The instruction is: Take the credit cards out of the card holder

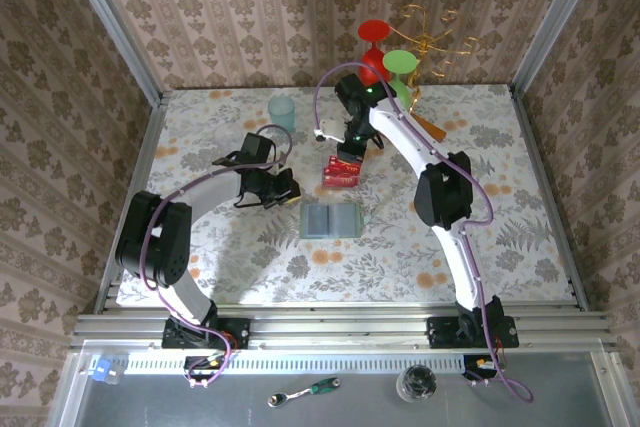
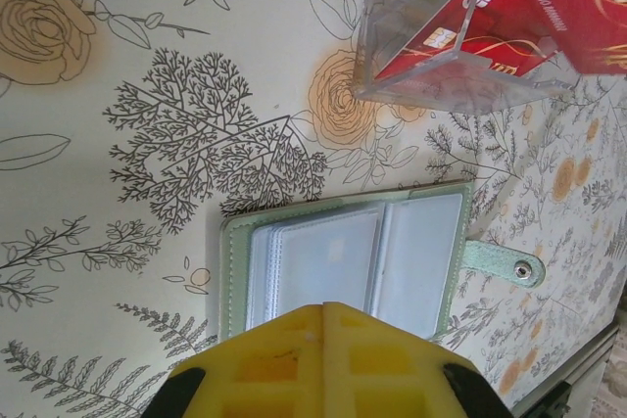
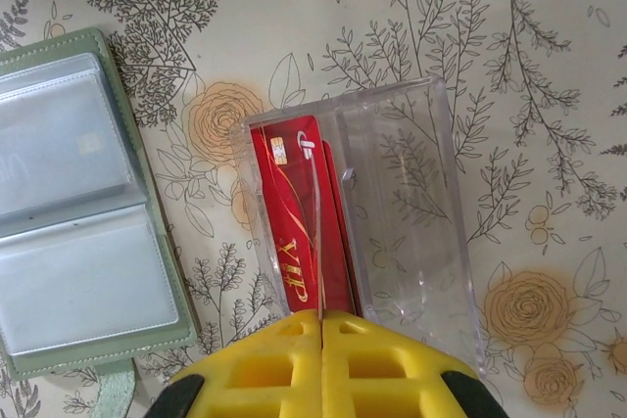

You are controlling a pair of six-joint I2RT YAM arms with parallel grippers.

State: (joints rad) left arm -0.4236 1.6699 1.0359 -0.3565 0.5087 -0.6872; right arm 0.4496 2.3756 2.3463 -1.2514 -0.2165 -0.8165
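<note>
The card holder (image 1: 330, 220) lies open and flat on the floral tablecloth, grey-green outside, with pale clear sleeves (image 2: 323, 261) inside and a snap tab (image 2: 500, 263). Red credit cards (image 3: 294, 222) stand in a clear plastic box (image 3: 411, 212) just beyond it. Over that box my right gripper (image 3: 321, 314) is shut on a red card seen edge-on, its thin edge running straight out from the jaw seam. My left gripper (image 2: 323, 308) is shut with nothing in it, hovering just off the holder's back left corner. In the top view it sits left of the holder (image 1: 288, 191), and the right gripper (image 1: 348, 157) above the box.
A teal cup (image 1: 282, 110) stands at the back left. Red (image 1: 374, 39) and green (image 1: 399, 63) goblets, a gold wire ornament (image 1: 428, 27) and an orange-brown slab (image 1: 428, 127) crowd the back right. A wrench (image 1: 305, 392) and a jar (image 1: 417, 383) lie below the table's front rail.
</note>
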